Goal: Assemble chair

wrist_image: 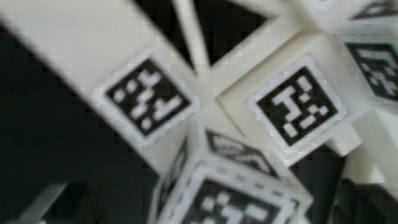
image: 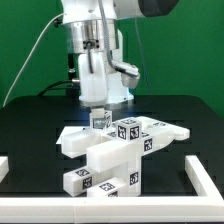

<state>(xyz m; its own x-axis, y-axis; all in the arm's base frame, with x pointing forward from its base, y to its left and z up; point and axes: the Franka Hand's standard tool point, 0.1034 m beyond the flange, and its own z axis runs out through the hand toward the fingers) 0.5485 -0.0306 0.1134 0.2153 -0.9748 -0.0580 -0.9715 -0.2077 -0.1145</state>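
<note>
The partly joined white chair lies on the black table, made of a flat panel, blocky posts and several black-and-white tags. My gripper hangs straight down over its back part, beside a tagged block. A small tagged white post sits between the fingers, and the gripper is open around it. In the blurred wrist view, this tagged post is close between the dark fingers. Beyond it, tagged chair panels and another tagged face fill the view.
A thin white border frame runs along the table's front and the exterior view's right. A piece of it shows at the exterior view's left. The robot arm and a cable stand behind the chair.
</note>
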